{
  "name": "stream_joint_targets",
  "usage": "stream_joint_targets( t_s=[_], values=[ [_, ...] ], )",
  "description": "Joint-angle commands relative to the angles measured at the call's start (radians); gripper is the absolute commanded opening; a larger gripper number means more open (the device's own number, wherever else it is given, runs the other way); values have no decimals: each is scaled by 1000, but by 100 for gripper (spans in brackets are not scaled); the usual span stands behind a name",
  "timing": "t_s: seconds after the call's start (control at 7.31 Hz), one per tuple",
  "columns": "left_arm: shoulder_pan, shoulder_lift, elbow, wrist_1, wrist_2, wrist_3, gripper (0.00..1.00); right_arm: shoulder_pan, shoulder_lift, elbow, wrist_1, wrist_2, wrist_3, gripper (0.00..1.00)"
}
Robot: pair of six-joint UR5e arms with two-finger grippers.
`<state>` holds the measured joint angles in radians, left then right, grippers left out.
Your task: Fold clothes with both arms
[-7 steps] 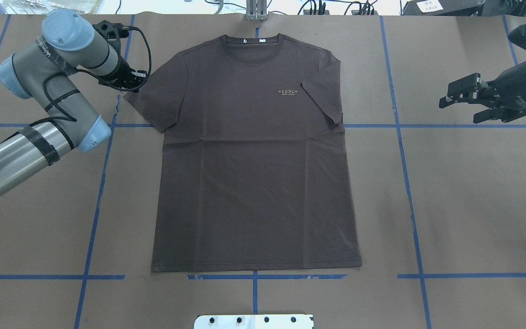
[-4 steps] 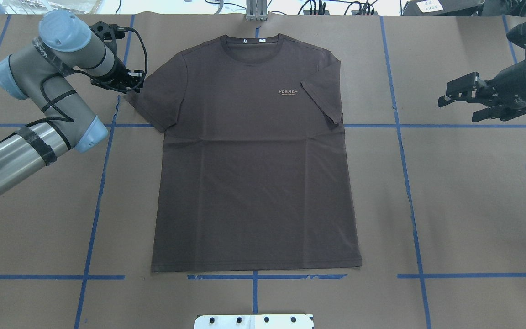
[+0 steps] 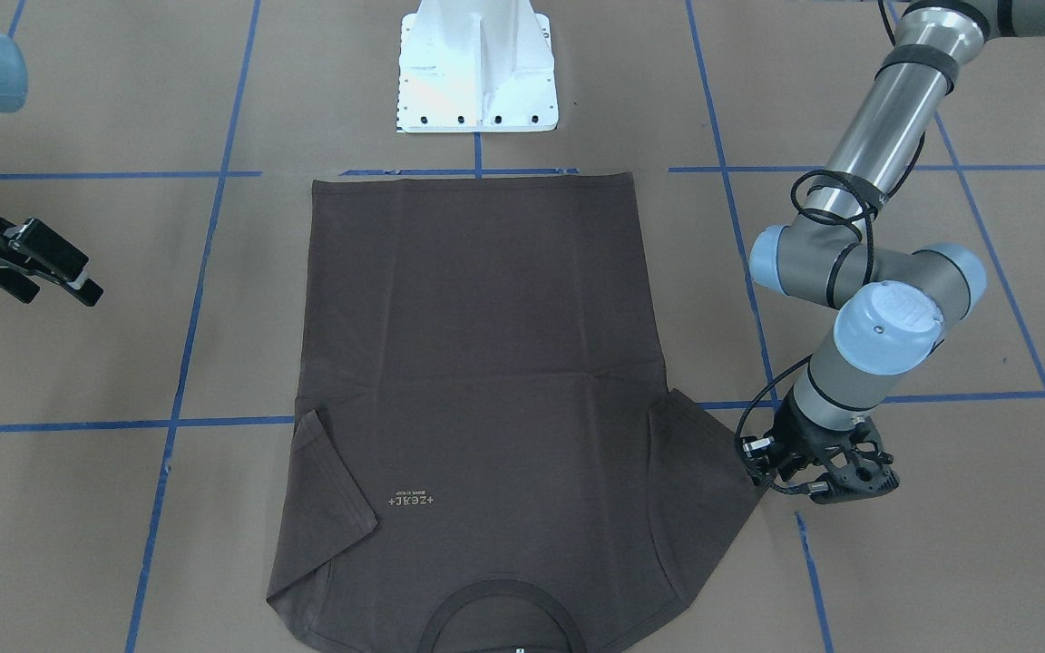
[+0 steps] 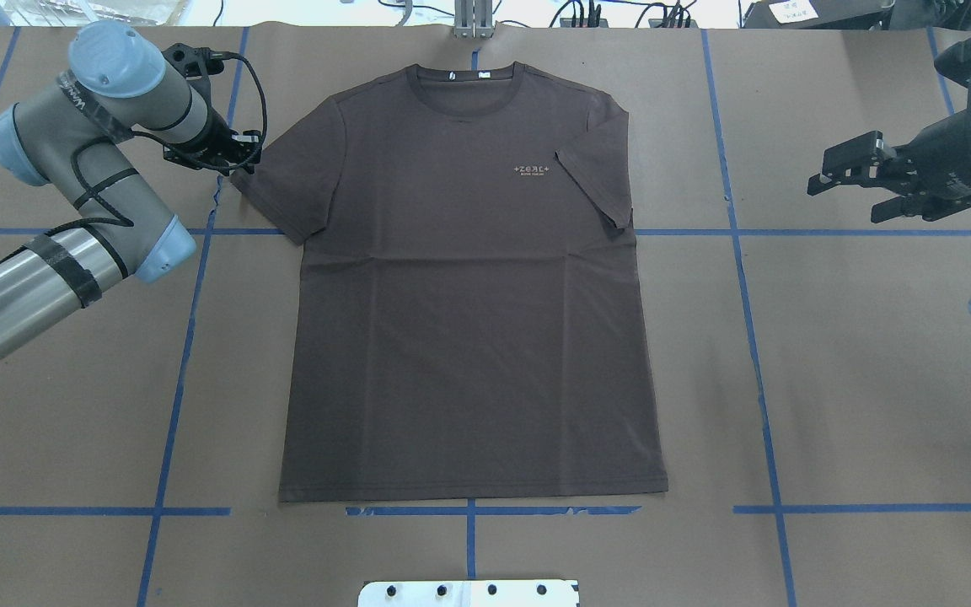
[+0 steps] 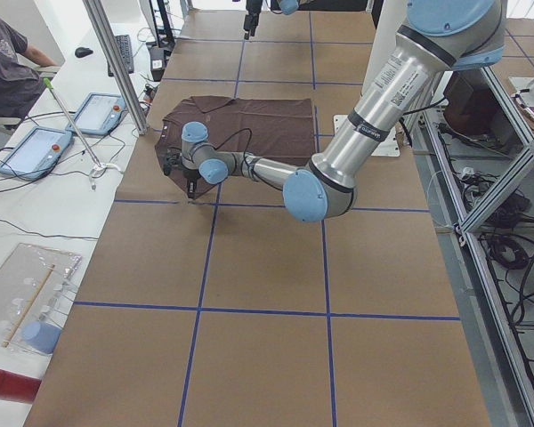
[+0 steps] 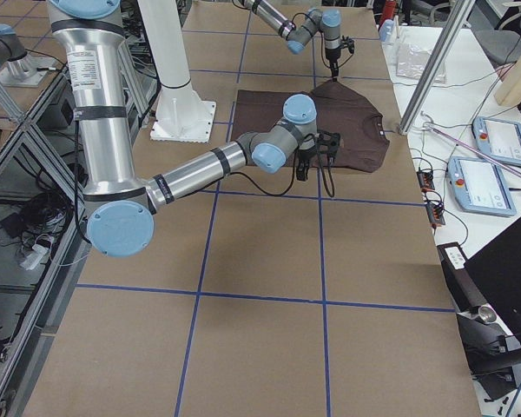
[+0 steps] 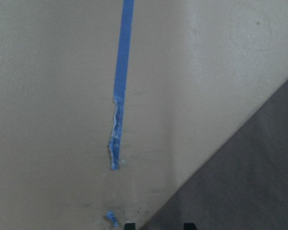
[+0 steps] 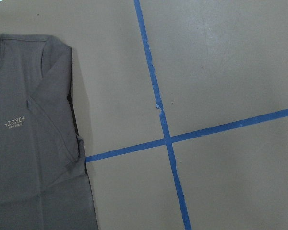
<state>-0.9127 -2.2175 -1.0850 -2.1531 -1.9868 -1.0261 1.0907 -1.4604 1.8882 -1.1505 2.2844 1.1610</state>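
Nearest the robot, just beyond its white base plate (image 4: 469,593), the hem (image 4: 473,491) of the T-shirt (image 4: 469,337) lies straight along a blue tape line (image 4: 485,510). The T-shirt is spread flat, front up, mid-counter (image 4: 789,379). Farther out, the right-hand sleeve (image 4: 595,181) is already turned in beside the logo (image 4: 533,170), while the left-hand sleeve (image 4: 292,185) lies spread. At that sleeve's outer corner the left end effector (image 4: 237,158) points down. Over the last second it has shifted slightly outward, and the cloth has not moved. Its wrist view shows 2 fingertips (image 7: 129,226) moderately apart, holding nothing, with the sleeve edge running between them. I judge that no grasp is made yet. The right end effector (image 4: 846,196) hangs well clear of the shirt, wide and empty, having drifted slightly farther out. The collar (image 4: 466,80) lies at the far edge
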Motion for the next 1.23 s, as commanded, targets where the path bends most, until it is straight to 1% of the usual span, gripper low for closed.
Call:
stream_joint_targets(
  t_s=[0.0, 0.82, 0.96, 1.09],
  values=[
    [0, 7, 0, 1, -1, -3, 44, 0, 0, 2, 0, -5, 0, 100],
    [1, 9, 4, -1, -3, -11, 44, 0, 0, 2, 0, -5, 0, 100],
    [1, 9, 5, -1, -3, -11, 38, 0, 0, 2, 0, -5, 0, 100],
    [3, 9, 5, -1, -3, -11, 38, 0, 2, 2, 0, -5, 0, 100]
  ],
)
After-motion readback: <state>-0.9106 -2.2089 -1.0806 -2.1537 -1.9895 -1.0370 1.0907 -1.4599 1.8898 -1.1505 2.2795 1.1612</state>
